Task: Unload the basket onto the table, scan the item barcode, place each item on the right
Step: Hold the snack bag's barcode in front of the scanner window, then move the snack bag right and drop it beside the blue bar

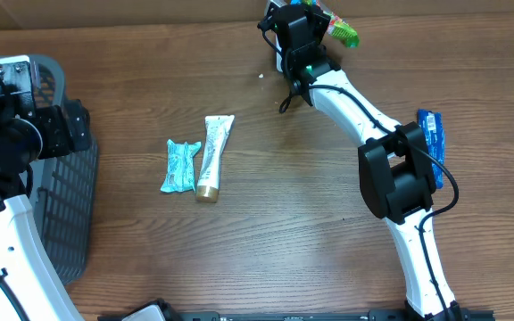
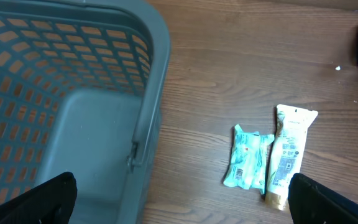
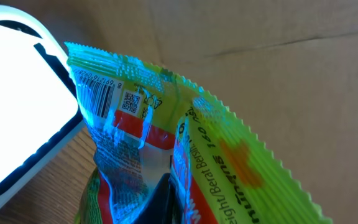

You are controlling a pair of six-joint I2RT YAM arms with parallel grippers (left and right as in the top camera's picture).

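The snack packet (image 3: 229,143) is lime green with red and orange print and a black-striped barcode (image 3: 98,96) on white, the basket (image 2: 157,74) grey lattice, the pouch (image 1: 179,166) teal, the tube (image 1: 213,156) white-green and gold-capped, the worktop (image 1: 284,223) brown wood-grain.

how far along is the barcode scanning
Done: nothing shows in the basket. In hand: right gripper shut on the green packet, its barcode beside the white device. Remaining: teal packet, tube and blue packet lie on the table; left gripper open.

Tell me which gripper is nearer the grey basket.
Left. The left gripper hangs open over the basket rim; the right gripper is across the table at its far edge, shut on a green packet.
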